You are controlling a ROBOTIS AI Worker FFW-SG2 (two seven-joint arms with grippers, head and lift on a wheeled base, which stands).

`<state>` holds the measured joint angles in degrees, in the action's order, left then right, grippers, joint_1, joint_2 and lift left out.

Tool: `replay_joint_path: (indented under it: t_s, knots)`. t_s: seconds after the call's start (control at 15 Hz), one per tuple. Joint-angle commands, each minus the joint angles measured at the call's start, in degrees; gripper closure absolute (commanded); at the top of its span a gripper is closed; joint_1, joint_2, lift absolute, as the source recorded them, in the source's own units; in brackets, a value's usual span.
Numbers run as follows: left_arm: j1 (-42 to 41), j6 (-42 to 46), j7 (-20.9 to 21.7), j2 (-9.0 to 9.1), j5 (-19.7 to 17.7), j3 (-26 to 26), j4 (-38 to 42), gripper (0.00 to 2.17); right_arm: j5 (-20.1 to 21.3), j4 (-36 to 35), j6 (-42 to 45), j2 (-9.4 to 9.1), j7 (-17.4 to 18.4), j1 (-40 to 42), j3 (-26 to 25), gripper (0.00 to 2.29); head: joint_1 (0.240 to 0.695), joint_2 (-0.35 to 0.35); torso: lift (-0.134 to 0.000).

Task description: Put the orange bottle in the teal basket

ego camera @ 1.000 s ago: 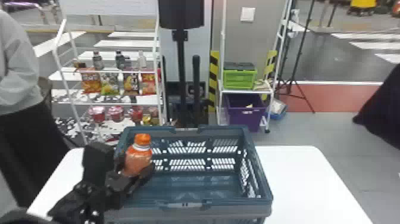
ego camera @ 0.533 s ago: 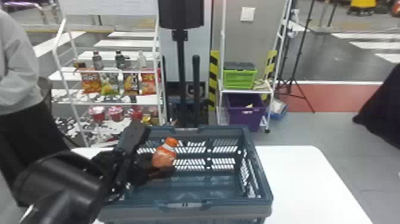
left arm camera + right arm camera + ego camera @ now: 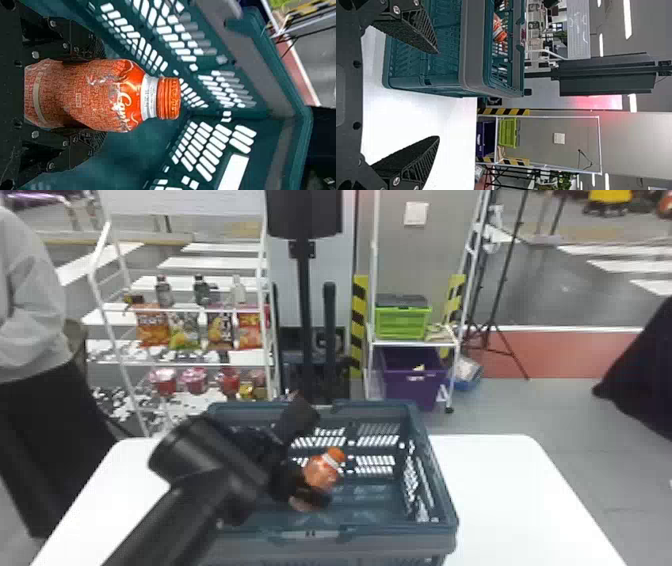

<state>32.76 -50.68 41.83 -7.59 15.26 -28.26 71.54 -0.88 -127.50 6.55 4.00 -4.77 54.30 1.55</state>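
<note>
My left gripper (image 3: 305, 477) is inside the teal basket (image 3: 445, 490), within its rim, holding the orange bottle (image 3: 321, 471) tilted, cap toward the back right. In the left wrist view the bottle (image 3: 107, 95) lies between the fingers of my left gripper (image 3: 95, 93), which are shut on its body; its orange cap points away from them. The right wrist view has the bottle's capped end (image 3: 499, 33) showing through the basket's opening. My right gripper (image 3: 438, 95) stands open outside the basket (image 3: 474, 47), nothing between its fingers.
The basket stands on a white table (image 3: 510, 490), with bare tabletop at its right. Behind are a snack shelf (image 3: 185, 365) at left, a dark pole stand (image 3: 305, 315), and a rack with a green crate (image 3: 402, 322) above a purple bin (image 3: 412, 382).
My left arm has swung in from the left, carrying the bottle from above the basket's left side rightward and lower, inside the basket. The bottle has tipped from nearly upright to a slant.
</note>
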Motion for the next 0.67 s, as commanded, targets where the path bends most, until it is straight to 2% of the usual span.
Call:
replay_joint_path:
  t_s: [0.0,0.07,0.13,0.47,0.6]
  knots:
    - [1.4,-0.1,2.3,3.9,6.7,0.1,-4.1,0.62,0.0,-0.1,0.7,-0.13,-0.1,0.5,-0.1,0.13,0.499,0.0,0.0]
    - [1.4,0.1,4.3,6.53,11.6,3.1,-5.7,0.61,0.0,-0.1,1.2,-0.22,-0.1,0.5,-0.1,0.13,0.499,0.0,0.0]
    - [1.0,0.4,5.0,7.74,15.2,5.4,-6.6,0.45,0.0,-0.2,1.6,-0.31,-0.1,0.8,-0.1,0.13,0.499,0.0,0.0]
    - [-0.3,0.3,5.1,7.74,16.1,6.5,-6.2,0.21,-0.1,0.1,1.9,-0.4,-0.1,0.9,-0.3,0.13,0.499,0.0,0.0]
    - [-2.2,0.3,4.7,7.74,15.9,8.3,-3.4,0.16,-0.1,0.1,1.9,-0.4,-0.1,0.9,-0.3,0.13,0.499,0.0,0.0]
